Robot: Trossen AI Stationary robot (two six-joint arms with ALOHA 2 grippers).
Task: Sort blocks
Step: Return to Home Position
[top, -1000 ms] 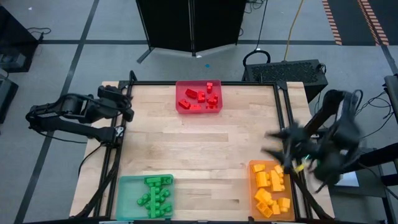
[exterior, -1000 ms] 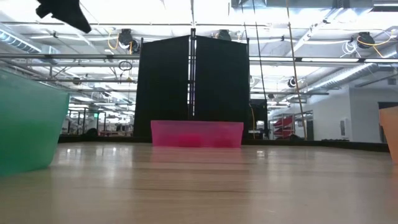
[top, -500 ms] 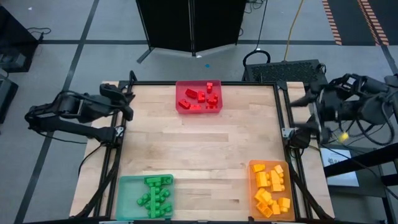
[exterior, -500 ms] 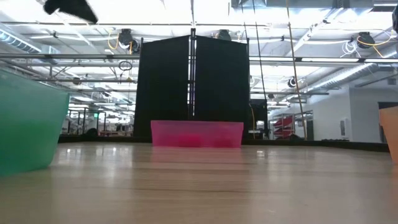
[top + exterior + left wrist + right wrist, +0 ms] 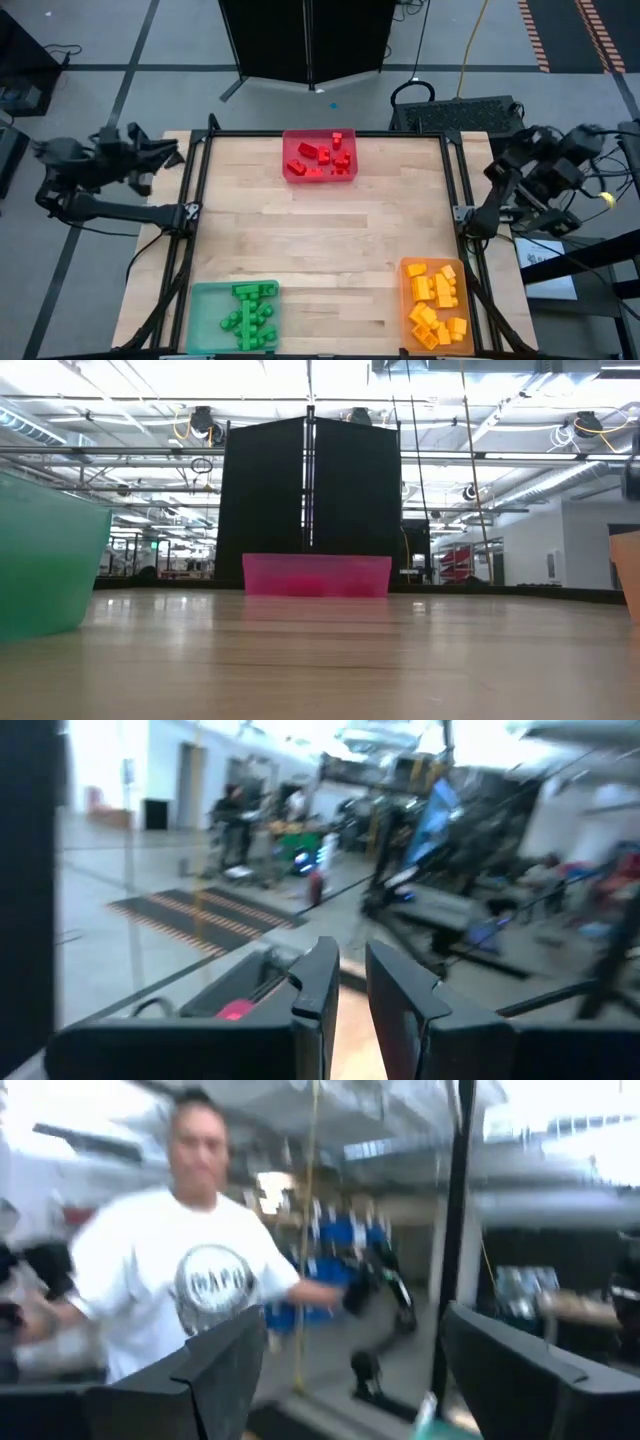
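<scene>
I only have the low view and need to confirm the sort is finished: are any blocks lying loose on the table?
Observer: None. In the high view the red blocks lie in the red tray, the green blocks in the green tray, and the yellow-orange blocks in the orange tray.
Operator: And the arms? I see only part of one.
Observer: The left arm sits beyond the left edge of the table, and the right arm beyond its right edge.

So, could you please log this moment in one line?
blocks: all in matching trays | left gripper: off table's left edge, shut | right gripper: off right edge, open
</scene>
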